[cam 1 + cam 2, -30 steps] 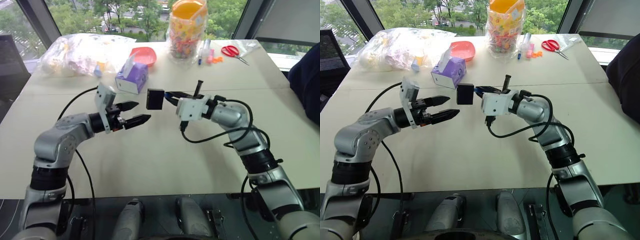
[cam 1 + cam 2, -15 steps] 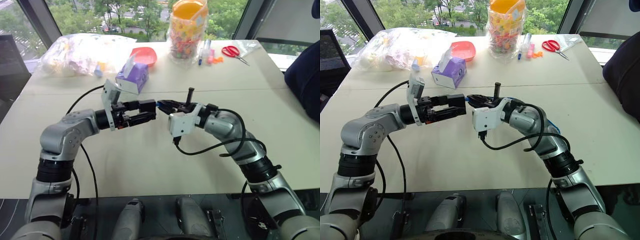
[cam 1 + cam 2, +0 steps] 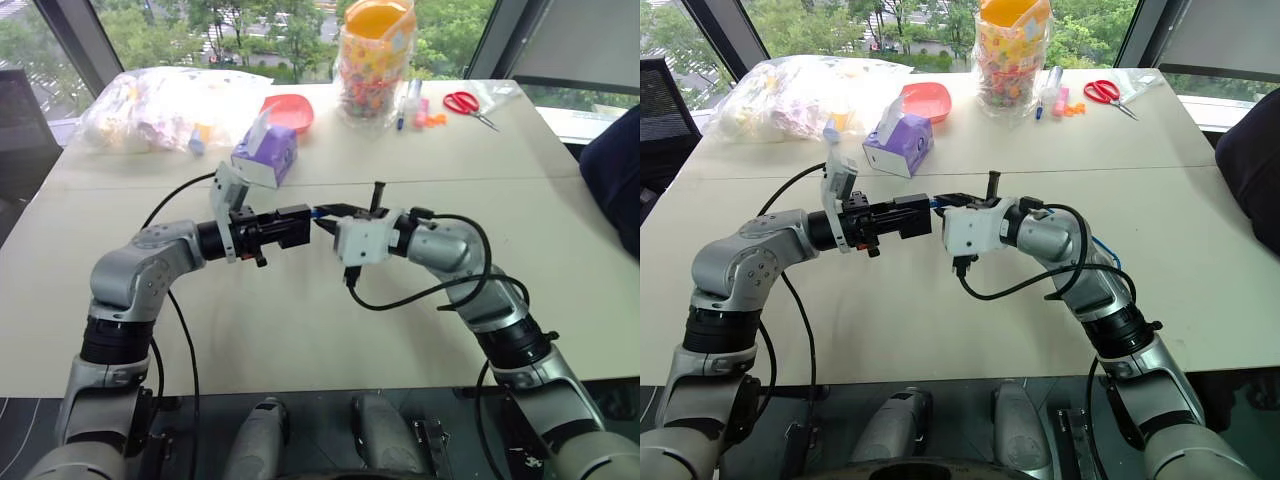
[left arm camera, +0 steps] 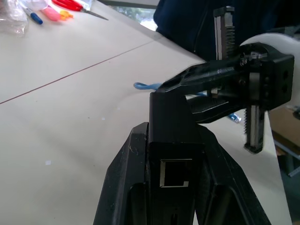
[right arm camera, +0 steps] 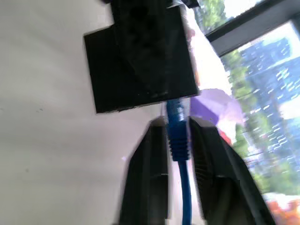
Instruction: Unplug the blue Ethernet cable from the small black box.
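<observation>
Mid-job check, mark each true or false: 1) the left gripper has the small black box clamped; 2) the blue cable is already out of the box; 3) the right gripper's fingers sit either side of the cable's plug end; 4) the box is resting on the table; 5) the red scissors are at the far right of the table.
1) True. The left gripper is shut on the small black box.
2) False. The blue Ethernet cable still runs into the box's edge.
3) True. The right gripper straddles the blue plug boot, fingers close beside it.
4) False. The box is held up in the air above the table.
5) True. The red scissors lie near the far right corner.
</observation>
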